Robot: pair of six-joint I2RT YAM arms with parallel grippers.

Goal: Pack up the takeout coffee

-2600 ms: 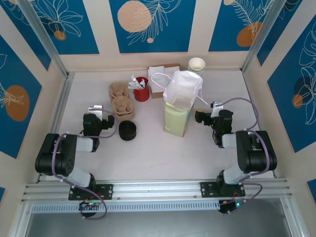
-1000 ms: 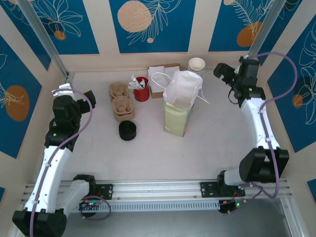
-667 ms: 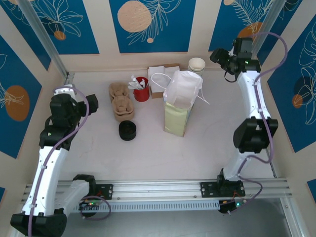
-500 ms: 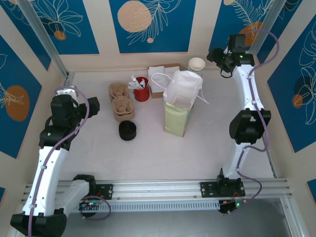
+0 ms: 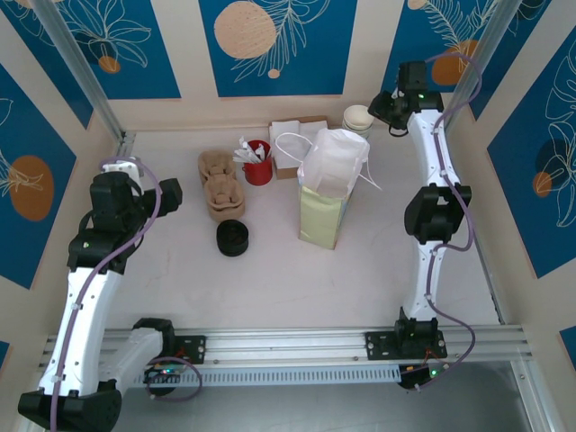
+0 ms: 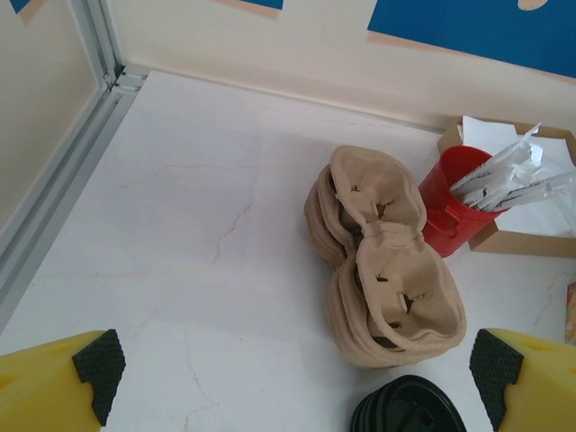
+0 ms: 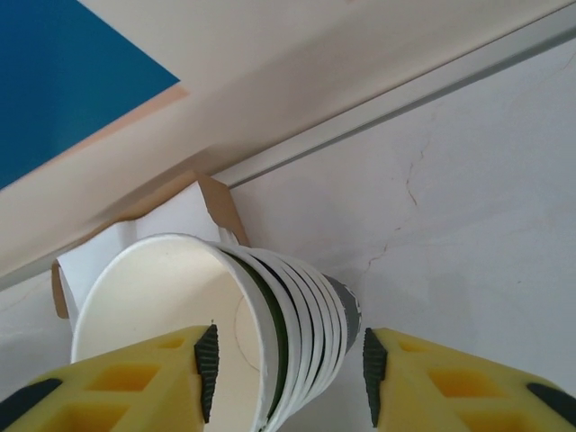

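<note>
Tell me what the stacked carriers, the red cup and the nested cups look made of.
Carriers: moulded pulp, likely; matte brown, fibrous edges. Red cup: plastic or coated paper; smooth, even colour. Nested cups: paper, matte cream with rolled rims.

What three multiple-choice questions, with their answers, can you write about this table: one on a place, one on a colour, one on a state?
1. Where is the round stack of black plastic lids?
A. Inside a paper bag
B. Beside the stack of brown cardboard cup carriers, on the side nearer the arm bases
C. In the far right corner

2. What colour is the round cup holding the white paper packets?
A. Blue
B. Red
C. Green

3. How does the left gripper stand?
A. Shut on a lid
B. Shut on a carrier
C. Wide open, with nothing clamped

Answers:
1. B: the top view shows the lids just below the carriers.
2. B: the cup is plainly red.
3. C: the left wrist view shows its fingers far apart.
</note>
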